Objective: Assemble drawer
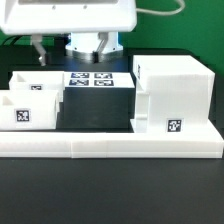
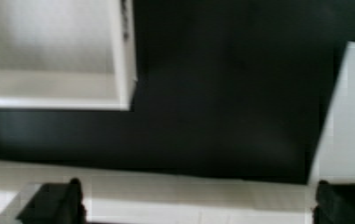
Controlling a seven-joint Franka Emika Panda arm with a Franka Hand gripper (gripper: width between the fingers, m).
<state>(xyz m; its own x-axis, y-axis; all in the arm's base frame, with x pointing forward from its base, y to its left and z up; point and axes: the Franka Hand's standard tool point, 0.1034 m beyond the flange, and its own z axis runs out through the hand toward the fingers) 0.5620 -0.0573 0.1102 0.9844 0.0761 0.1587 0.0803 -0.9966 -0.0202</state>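
Blk table point(image 1: 110, 195) w/ housing point(image 1: 175, 95), 2 trays point(image 1: 40, 90) point(image 1: 24, 117), rail point(image 1: 110, 146), marker board point(image 1: 90, 78).

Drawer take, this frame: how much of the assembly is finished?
Done: nothing visible. The rear small white plastic tray and the front tray sit outside the large white cubic housing, at the exterior view's left. In hand: nothing; the gripper is open above the rail. Left: both trays into the housing.
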